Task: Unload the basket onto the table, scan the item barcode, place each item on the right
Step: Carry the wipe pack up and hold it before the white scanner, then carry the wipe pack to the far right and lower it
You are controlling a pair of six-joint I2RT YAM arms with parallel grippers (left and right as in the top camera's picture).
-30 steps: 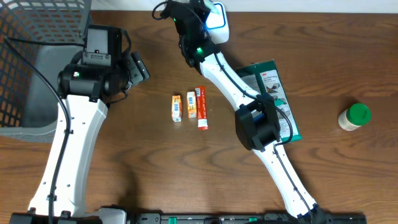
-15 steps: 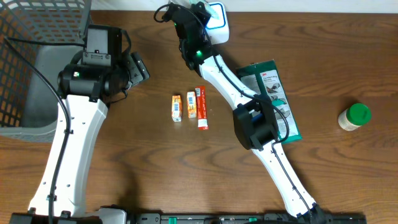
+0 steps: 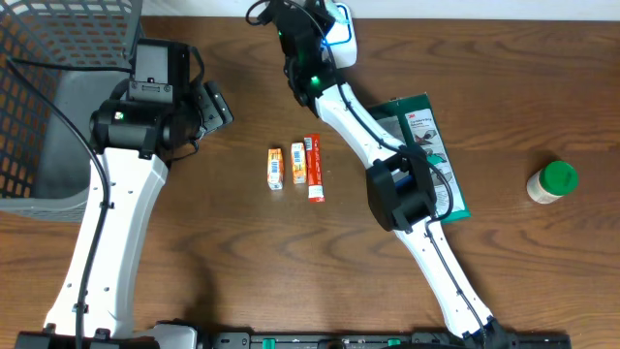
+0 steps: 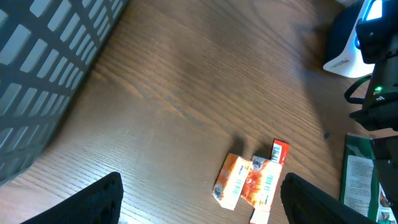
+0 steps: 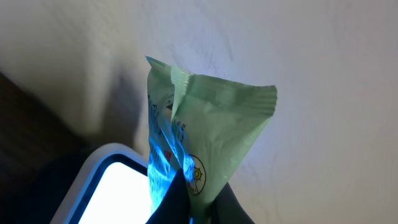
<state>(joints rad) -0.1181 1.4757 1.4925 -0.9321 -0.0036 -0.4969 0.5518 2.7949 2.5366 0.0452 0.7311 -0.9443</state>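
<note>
Right end effector (image 5: 188, 200) shifted slightly | clenched on green packet (image 5: 211, 118) — packet juts beyond fingertips — beside lit scanner (image 5: 106, 186)

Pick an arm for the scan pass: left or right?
Right. The right tool is shut on the green packet, held at the lit scanner; the left tool is open and empty.

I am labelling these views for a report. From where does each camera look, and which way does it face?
Overhead: above the table, facing straight down; shows the left gripper and right gripper.
Left wrist: on the left arm, facing down and ahead at the small boxes; its open fingers frame the view.
Right wrist: faces the green packet pinched in its own fingers, at the lit scanner.
Shared: overhead and left wrist both show the boxes and scanner.
</note>
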